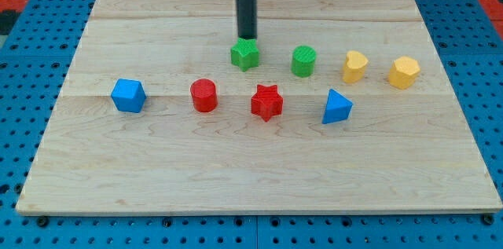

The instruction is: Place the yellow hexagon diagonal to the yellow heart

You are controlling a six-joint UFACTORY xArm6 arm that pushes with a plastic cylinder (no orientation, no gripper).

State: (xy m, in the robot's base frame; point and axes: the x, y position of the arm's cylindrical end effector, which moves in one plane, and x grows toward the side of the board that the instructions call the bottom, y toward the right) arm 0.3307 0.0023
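Observation:
The yellow hexagon (404, 72) lies at the view's right on the wooden board (259, 170). The yellow heart (354, 67) lies just left of it, a small gap between them, at almost the same height. My tip (247, 37) is the lower end of the dark rod near the view's top centre. It stands just above the green star (245, 54), touching or nearly touching its upper edge. The tip is far to the left of both yellow blocks.
A green cylinder (303, 60) lies between the green star and the yellow heart. A blue triangle (336, 108), a red star (266, 102), a red cylinder (203, 95) and a blue cube (128, 95) form a lower row. Blue pegboard surrounds the board.

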